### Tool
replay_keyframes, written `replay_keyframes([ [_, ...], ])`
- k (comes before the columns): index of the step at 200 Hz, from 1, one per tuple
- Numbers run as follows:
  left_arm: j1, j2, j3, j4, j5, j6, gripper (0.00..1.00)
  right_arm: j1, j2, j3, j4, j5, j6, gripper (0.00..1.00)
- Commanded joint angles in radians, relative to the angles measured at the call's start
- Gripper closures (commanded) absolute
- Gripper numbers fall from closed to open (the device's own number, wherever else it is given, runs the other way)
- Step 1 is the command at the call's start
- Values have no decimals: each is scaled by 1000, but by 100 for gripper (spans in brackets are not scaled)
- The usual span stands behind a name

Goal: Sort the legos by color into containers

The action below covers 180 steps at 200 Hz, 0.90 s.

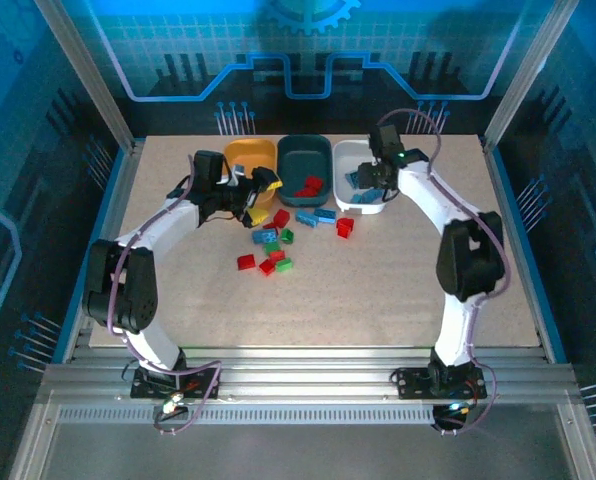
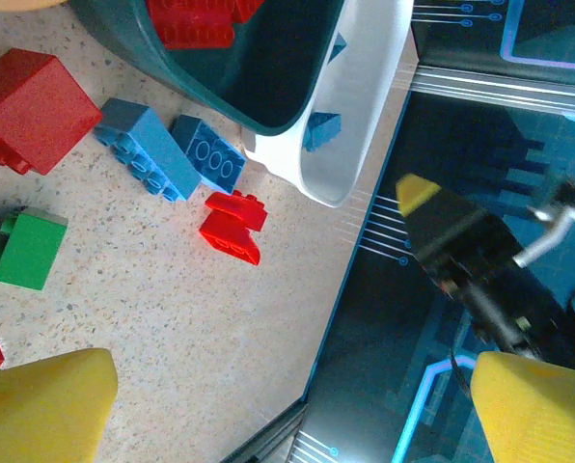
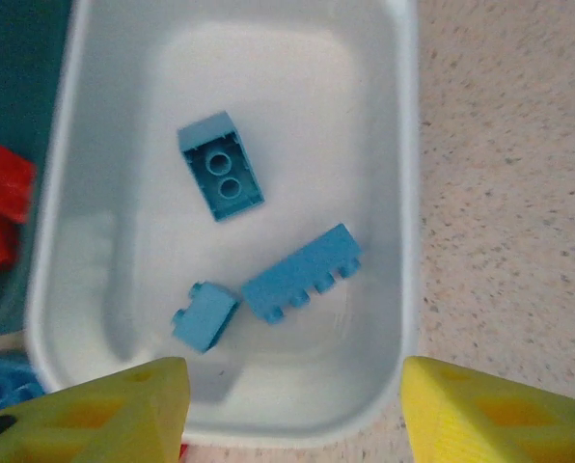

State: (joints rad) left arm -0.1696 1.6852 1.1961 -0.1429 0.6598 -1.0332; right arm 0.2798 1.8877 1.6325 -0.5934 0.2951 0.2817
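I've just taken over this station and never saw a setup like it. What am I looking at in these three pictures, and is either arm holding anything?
A left arm and a right arm stand at the table's near edge. One picture is from overhead, the others from each wrist. The right tool, open and empty, hangs over the white tub holding three blue bricks. The left tool, also open and empty, hovers by loose bricks near the teal tub and orange-yellow tub.

left arm (image 1: 163,228), right arm (image 1: 440,205): white links, black joints, purple cables. left gripper (image 2: 287,415), right gripper (image 3: 297,410): yellow fingers (image 3: 104,410).
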Motion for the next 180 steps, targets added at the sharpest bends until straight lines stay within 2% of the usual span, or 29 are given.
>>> replay_keyframes([
  [1,-26,5,44,-67,8,64,4,33,-200,-139,84,-12,54,39],
  [18,-54,16,67,-116,-15,110,5,79,-331,-333,159,-11,111,38],
  [36,-86,31,93,-176,-48,161,5,146,-453,-530,237,51,149,36],
  [76,-192,71,185,-340,-195,315,6,226,-581,-848,412,147,230,35],
  [100,-287,64,239,-473,-441,427,7,266,-620,-928,479,204,260,35],
  [117,-364,58,245,-497,-602,487,6,270,-656,-960,490,219,309,35],
  [143,-452,160,315,-488,-658,525,6,245,-699,-993,444,324,411,27],
  [180,-565,346,449,-387,-715,624,6,117,-705,-1037,453,194,483,26],
])
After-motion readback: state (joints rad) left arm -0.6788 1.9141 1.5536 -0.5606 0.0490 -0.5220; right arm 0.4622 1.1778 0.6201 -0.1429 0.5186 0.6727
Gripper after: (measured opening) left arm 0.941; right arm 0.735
